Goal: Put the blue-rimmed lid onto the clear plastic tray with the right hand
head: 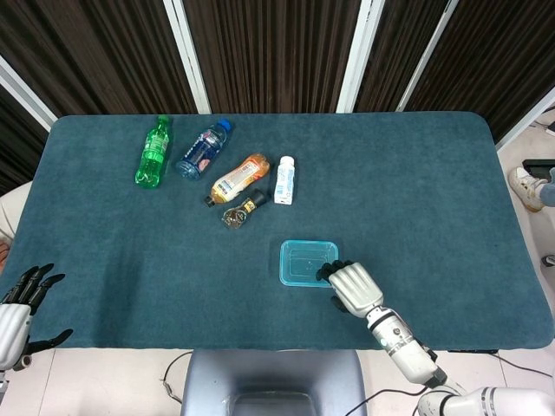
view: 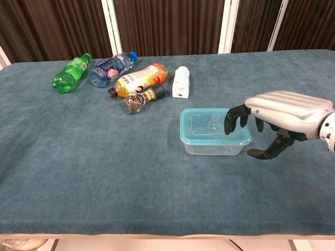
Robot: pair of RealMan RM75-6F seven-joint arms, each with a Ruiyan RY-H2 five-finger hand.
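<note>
The blue-rimmed lid lies flat on top of the clear plastic tray, near the table's front middle. In the chest view the lid looks seated along the tray's rim. My right hand hovers at the tray's right end. Its dark fingertips hang just over the lid's right edge, and the thumb sits apart, lower and to the right. The right hand holds nothing. My left hand stays off the table's front left corner, fingers spread and empty.
At the back left lie a green bottle, a blue bottle, an orange bottle, a small dark spice jar and a white bottle. The teal cloth covers the whole table.
</note>
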